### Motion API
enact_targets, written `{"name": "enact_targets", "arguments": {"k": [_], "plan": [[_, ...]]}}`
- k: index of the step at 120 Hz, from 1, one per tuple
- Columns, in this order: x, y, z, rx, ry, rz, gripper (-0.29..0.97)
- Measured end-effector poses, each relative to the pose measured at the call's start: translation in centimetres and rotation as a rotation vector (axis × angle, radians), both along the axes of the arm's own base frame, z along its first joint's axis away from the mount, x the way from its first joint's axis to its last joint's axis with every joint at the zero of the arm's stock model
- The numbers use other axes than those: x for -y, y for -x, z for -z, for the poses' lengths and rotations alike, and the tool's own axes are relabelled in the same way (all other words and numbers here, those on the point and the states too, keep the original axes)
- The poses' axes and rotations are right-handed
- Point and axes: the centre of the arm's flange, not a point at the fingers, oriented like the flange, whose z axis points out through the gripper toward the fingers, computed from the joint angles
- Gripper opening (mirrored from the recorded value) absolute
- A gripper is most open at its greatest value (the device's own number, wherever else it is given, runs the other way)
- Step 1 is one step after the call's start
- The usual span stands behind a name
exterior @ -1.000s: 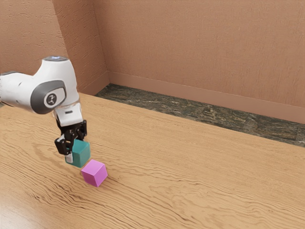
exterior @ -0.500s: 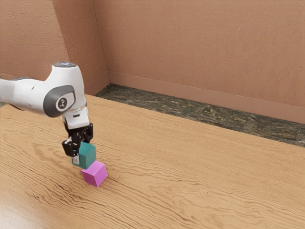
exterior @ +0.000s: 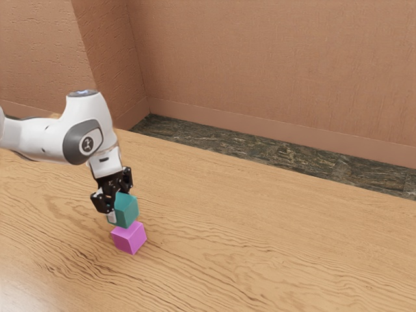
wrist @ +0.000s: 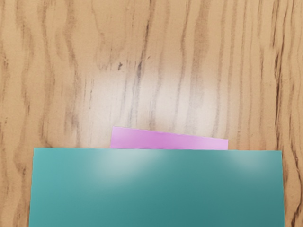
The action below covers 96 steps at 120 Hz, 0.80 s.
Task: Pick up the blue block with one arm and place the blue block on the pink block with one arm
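The block called blue looks teal (exterior: 124,209) and hangs in the air, with my gripper (exterior: 114,197) shut on it. It sits just above the pink block (exterior: 129,237), which rests on the wooden table (exterior: 260,221). From the exterior view, the teal block is almost straight over the pink one, close to its top; contact is not clear. In the wrist view the teal block (wrist: 156,187) lies under my hand and covers most of the pink block (wrist: 169,140), of which a thin strip shows beyond it.
The wooden table stretches wide to the exterior view's right. A dark stone floor strip (exterior: 279,153) and brown walls (exterior: 273,58) lie beyond the table's far edge.
My hand has carried the teal block toward the exterior view's right, from beside the pink block to above it. The pink block has stayed still.
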Motion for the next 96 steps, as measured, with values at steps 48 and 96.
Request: {"name": "enact_targets", "arguments": {"k": [48,96], "plan": [[-0.8,1.0,0.4,0.0,0.014,0.017,0.38],[0.0,1.1,0.8,-0.007,0.027,0.042,0.55]]}}
